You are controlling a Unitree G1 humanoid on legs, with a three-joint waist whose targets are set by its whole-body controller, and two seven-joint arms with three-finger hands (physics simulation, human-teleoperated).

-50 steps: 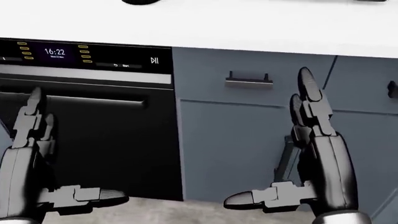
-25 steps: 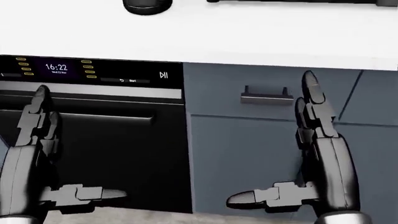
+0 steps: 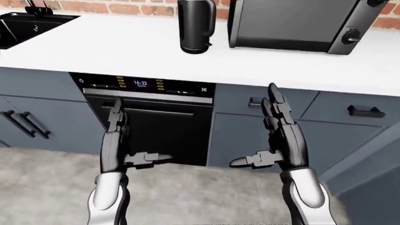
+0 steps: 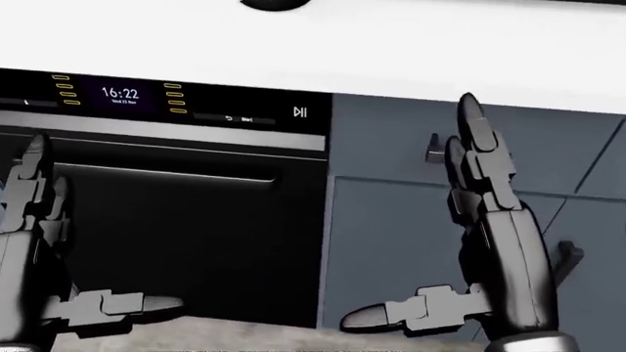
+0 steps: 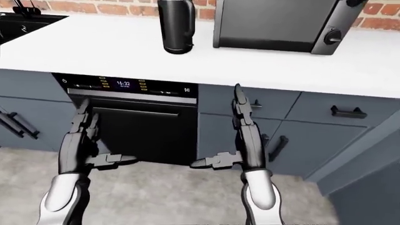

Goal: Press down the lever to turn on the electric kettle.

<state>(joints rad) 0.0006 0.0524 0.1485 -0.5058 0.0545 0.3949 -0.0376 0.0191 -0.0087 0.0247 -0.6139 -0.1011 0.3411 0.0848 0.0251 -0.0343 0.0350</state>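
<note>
The black electric kettle [image 3: 197,26] stands upright on the white counter [image 3: 112,51], at the top middle of the left-eye view, next to the microwave. Its lever does not show clearly. In the head view only the kettle's base [image 4: 274,4] shows at the top edge. Both hands hang low before the cabinet fronts, well below the counter and far from the kettle. My left hand [image 3: 140,133] is open and empty before the oven door. My right hand [image 3: 256,126] is open and empty before the grey drawers, fingers pointing up.
A dark microwave [image 3: 294,26] stands right of the kettle against the brick wall. A black sink [image 3: 31,23] is at the top left. A built-in oven [image 3: 150,126] with a lit clock sits under the counter, with grey cabinets [image 3: 356,122] on both sides.
The whole head view has shifted: the oven panel and drawer handle slid right in the picture, so the camera has moved. Both hands stay open and low.
</note>
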